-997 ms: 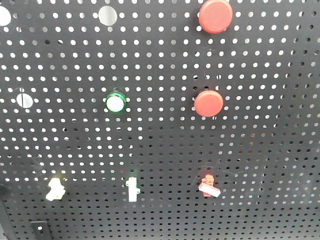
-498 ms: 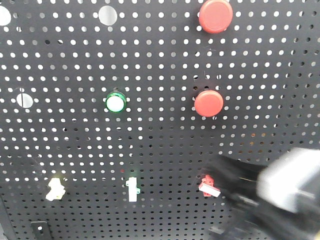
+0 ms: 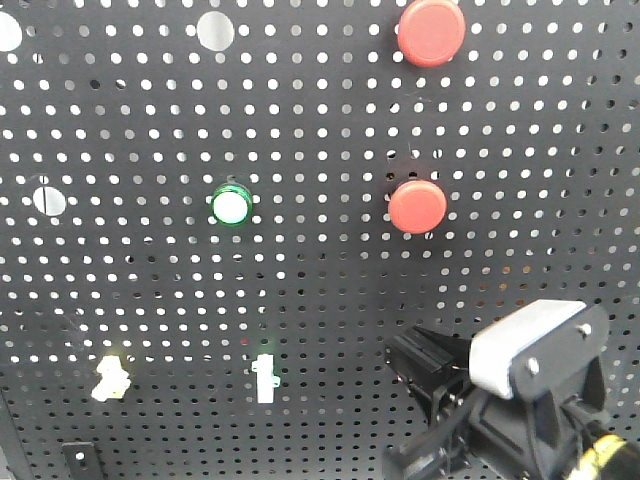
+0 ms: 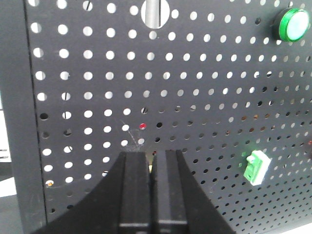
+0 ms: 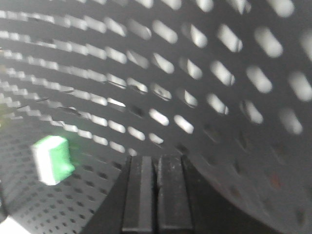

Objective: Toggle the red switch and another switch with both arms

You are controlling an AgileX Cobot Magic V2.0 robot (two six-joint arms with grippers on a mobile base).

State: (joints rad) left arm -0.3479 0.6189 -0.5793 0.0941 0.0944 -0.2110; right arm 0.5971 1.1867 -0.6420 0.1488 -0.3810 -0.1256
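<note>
**A:** Why is the left end effector pressed together?

**B:** Probably to poke with a single tip. The pale yellow switch sits low on the left of the pegboard, with nothing on it.

**A:** And the red switch?

**B:** It's hidden behind the right end effector, which is also pressed together, close to the board.

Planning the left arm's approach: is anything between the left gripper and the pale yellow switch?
Nothing visible. The pale yellow switch sits uncovered on the pegboard; the left gripper faces it, the green-based toggle off to its side.
</note>
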